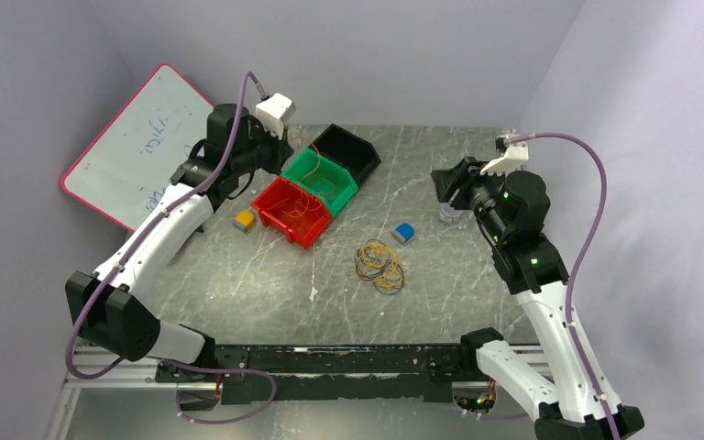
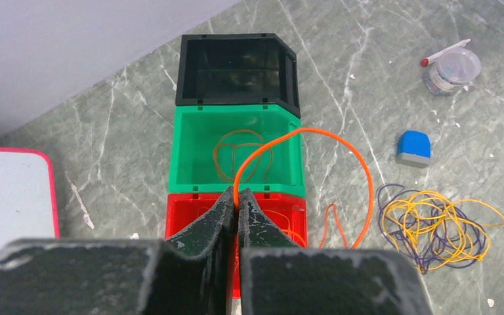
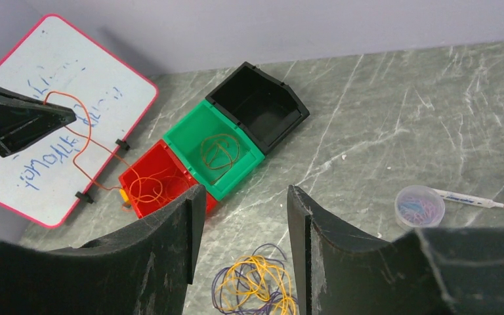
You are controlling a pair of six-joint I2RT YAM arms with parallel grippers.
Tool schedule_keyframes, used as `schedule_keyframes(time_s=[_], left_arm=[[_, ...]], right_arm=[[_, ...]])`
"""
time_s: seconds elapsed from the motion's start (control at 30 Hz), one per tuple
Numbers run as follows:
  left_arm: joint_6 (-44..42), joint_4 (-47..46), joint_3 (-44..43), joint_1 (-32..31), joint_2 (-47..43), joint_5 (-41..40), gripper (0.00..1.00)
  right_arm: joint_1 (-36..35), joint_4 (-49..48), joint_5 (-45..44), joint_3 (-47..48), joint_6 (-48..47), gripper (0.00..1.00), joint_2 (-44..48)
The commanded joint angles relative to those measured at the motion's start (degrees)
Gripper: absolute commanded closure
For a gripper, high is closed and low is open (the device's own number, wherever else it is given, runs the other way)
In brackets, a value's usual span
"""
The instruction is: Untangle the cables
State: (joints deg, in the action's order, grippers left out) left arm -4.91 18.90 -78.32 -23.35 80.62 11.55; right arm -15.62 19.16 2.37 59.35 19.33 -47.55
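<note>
Green bin (image 2: 182,154) held an orange loop (image 2: 236,152); red bin (image 2: 182,220) held orange coils (image 3: 147,187); black bin (image 2: 187,69) sat behind. L gripper (image 2: 237,209) jaws were pinched shut on an orange cable (image 2: 315,130), which arched up and right, then down to the red bin. R gripper (image 3: 244,197) jaws stood wide above the right side of the table.

Worktop (image 1: 477,293): grey stone-pattern slab with pale veins. Toward the far-left corner we log three open bins touching in a diagonal row: black bin (image 1: 373,156) nearest the far edge, then green bin (image 1: 346,191), then red bin (image 1: 304,229). A yellow-topped block (image 1: 245,220) sits just left of the red one. Mid-table we note a tangle of yellow and dark purple cables (image 1: 379,265), with a blue block (image 1: 403,233) near it. By the right edge are a clear tub (image 2: 451,70) and a marker pen (image 2: 445,52). A whiteboard (image 1: 137,147) leans at the left edge.
</note>
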Motion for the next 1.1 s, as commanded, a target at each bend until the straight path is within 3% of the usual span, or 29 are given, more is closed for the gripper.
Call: schedule_keyframes(time_s=[0.0,0.4,1.07], left_arm=[[-0.97,-3.16,1.65,1.35,1.06,-1.16,0.93],[-0.88,-5.75,4.77,3.18,4.36,-2.22,0.93],[0.51,-5.69,8.88,4.30,7.56,-14.86,0.93]], right_arm=[[-0.29,-0.02,0.41,-0.82,0.12,0.48,0.38],[-0.29,-0.13,0.35,-1.23,0.09,0.47,0.29],[-0.30,-0.31,0.41,-1.61,-0.29,0.47,0.07]])
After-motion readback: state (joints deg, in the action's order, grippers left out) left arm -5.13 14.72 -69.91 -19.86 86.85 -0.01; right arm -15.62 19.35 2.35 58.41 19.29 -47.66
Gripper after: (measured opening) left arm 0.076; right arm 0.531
